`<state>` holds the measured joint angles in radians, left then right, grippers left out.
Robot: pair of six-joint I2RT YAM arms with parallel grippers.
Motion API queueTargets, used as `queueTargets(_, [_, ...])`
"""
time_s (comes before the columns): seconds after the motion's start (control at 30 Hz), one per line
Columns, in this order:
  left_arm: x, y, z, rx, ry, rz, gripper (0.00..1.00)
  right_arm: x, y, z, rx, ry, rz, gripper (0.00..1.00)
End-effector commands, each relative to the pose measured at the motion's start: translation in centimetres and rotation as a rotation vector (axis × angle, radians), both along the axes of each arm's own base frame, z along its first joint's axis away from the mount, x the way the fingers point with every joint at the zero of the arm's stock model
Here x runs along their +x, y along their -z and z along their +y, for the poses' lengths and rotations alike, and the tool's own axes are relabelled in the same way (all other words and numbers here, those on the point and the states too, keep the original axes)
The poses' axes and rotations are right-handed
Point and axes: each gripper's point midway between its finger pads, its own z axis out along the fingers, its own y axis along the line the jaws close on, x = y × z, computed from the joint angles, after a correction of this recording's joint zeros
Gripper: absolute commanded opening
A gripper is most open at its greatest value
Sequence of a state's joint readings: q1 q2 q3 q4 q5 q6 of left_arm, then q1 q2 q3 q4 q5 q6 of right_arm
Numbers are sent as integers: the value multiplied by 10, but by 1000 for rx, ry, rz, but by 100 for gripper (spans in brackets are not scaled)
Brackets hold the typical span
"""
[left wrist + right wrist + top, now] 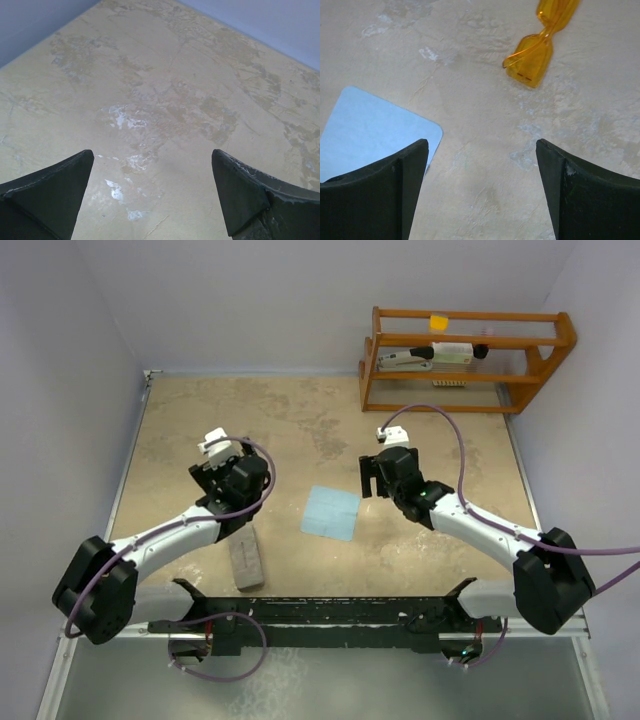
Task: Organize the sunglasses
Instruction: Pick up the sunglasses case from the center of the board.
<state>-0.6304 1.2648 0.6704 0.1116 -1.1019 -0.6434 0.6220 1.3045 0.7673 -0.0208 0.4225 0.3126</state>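
The orange sunglasses (538, 51) lie folded on the table at the top of the right wrist view, ahead of and a little right of my right gripper (482, 144). That gripper is open, with bare table between its fingers. In the top view the sunglasses are hidden under the right gripper (372, 476). My left gripper (152, 154) is open too, over bare mottled table, and in the top view it hangs left of centre (216, 480). The grey case (246, 560) lies shut near the left arm.
A light blue square cloth (331, 512) lies flat between the two arms; its corner (375, 127) shows beside the right gripper's left finger. A wooden rack (465, 358) with small items stands at the back right. Walls close the table on the left, back and right.
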Motion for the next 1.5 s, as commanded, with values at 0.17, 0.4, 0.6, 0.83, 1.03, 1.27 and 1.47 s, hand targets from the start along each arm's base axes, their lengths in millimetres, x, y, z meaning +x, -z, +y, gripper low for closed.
queueTargets(0.17, [0,-6,51,-133,-171,-48,99,-33,-24,90,32,-332,80,89])
queueTargets(0.4, [-10,-23,80,-132,-293,-76,100,-65,-23,145,123,-467,137,89])
queueTargets(0.6, [-13,-48,91,-92,-351,-83,100,-88,-8,182,42,-534,164,89])
queueTargets(0.83, [-36,-59,108,-142,-412,-142,100,-112,-1,215,75,-600,194,90])
queueTargets(1.03, [-39,-68,109,-216,-388,-177,100,-129,5,231,55,-644,209,90])
queueTargets(1.27, [-37,-70,121,-274,-435,-159,100,-158,11,253,60,-698,238,90])
queueTargets(1.47, [-44,-63,132,-377,-459,-222,100,-176,21,278,58,-734,270,90])
